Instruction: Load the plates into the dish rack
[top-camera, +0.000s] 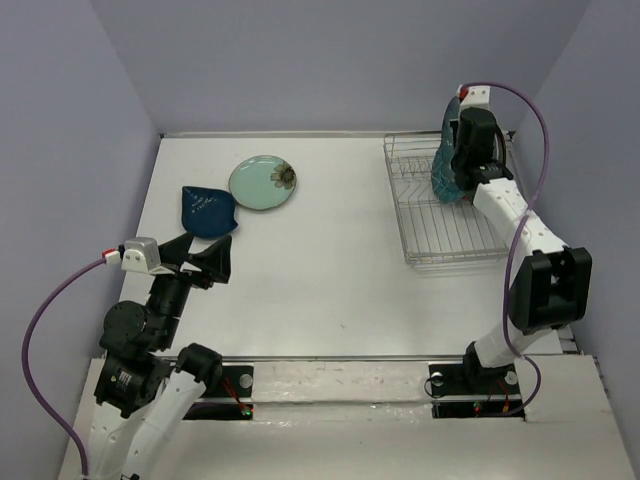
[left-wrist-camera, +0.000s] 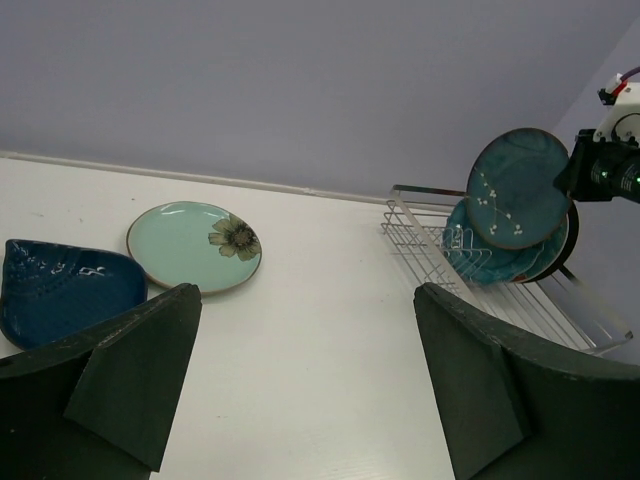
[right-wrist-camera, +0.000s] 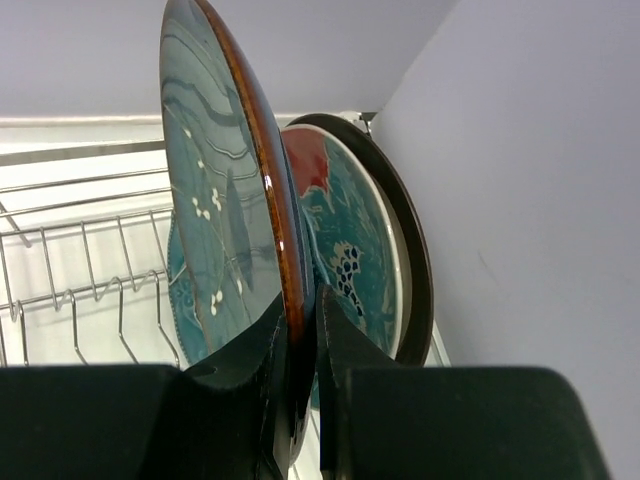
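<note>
The smooth white bench carries the silver wire dish rack at far right, with glazed standing plates at its far end. The right claw pinches the round blue-teal plate on edge there. The mint flower plate and the navy squarish plate lie flat far left. The left claw gapes wide.

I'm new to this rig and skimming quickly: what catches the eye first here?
The right end effector pinches a blue-teal plate by its rim above the dish rack, far right, where other plates stand. Far left, a mint plate and a navy plate lie on the table.
</note>
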